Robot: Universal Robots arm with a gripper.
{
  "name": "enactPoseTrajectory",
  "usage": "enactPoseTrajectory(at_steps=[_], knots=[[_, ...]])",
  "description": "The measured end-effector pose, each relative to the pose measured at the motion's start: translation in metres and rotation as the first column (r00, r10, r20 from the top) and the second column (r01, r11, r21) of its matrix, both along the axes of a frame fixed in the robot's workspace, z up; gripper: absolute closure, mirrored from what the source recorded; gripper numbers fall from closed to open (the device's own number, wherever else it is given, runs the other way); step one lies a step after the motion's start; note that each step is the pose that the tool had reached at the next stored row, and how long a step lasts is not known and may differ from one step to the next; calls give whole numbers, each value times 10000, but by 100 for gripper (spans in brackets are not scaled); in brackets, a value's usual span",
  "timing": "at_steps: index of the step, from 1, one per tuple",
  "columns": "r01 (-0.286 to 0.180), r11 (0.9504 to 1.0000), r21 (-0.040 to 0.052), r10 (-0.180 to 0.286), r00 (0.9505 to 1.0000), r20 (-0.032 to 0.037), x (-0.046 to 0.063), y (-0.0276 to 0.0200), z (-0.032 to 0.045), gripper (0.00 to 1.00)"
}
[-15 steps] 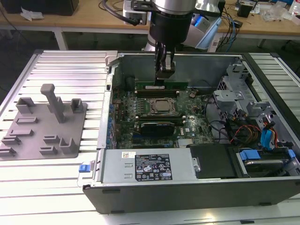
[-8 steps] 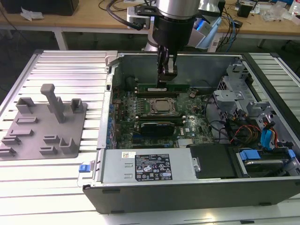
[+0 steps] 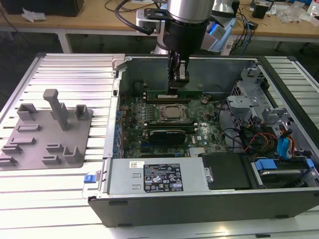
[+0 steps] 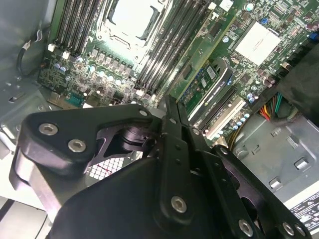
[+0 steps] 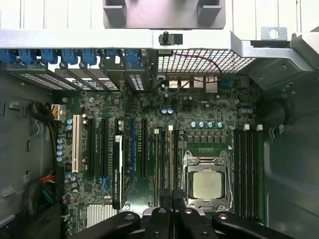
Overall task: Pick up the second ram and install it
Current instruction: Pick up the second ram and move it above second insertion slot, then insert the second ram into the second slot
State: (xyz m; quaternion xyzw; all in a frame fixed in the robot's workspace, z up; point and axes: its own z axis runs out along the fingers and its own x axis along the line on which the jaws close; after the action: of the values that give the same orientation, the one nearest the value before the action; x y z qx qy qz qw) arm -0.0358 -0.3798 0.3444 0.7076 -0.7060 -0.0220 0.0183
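Two fingers [image 5: 163, 213], and they're drawn right together, just a thin seam between them in both wrist views; the second ram is nipped in that seam. The one gripper [image 3: 175, 88] hangs straight down from the single arm [image 3: 187, 20] into the open computer case [image 3: 199, 205], its tips right at the top edge of the second ram [image 3: 192, 94]. That one long green stick hangs from the gripper above the motherboard in the exterior view, running parallel to it, with the gripper at about the middle of its length. One socket there, metal lid catching the light, and in the second wrist view a bank of four black memory slots [image 4: 75, 25] lies on one side of it and four more [image 4: 169, 45] on the other. On the near side of the socket sits one wider black card with a label [image 3: 169, 134], standing on edge in its slot. In the first wrist view, count one white expansion slot [image 5: 76, 144] and one blue one [image 5: 132, 144] among the black ones. One power supply [image 3: 159, 177] with a large label fills the case's near corner. Out on the slatted table [image 3: 55, 204], at the exterior view's left, one grey fixture plate [image 3: 45, 149] with several upright posts lies well apart from the case.
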Motion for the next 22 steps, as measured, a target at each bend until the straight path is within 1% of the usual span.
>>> enactPoseTrajectory(at_steps=[8, 9, 11, 15, 19, 22], knots=[[0, 10000, 0, 0, 10000, 0, 0, 0, -4, 91], [0, 10000, 4, 0, 10000, 2, 0, 1, -10, 91], [0, 10000, 0, 0, 10000, 0, 0, 0, -54, 91], [0, 10000, 0, 0, 10000, 0, 0, 0, -98, 91], [0, 10000, -1, 0, 10000, 0, 0, 0, -116, 91], [-2, 10000, 1, 2, 10000, 0, 0, 13, -121, 91]])
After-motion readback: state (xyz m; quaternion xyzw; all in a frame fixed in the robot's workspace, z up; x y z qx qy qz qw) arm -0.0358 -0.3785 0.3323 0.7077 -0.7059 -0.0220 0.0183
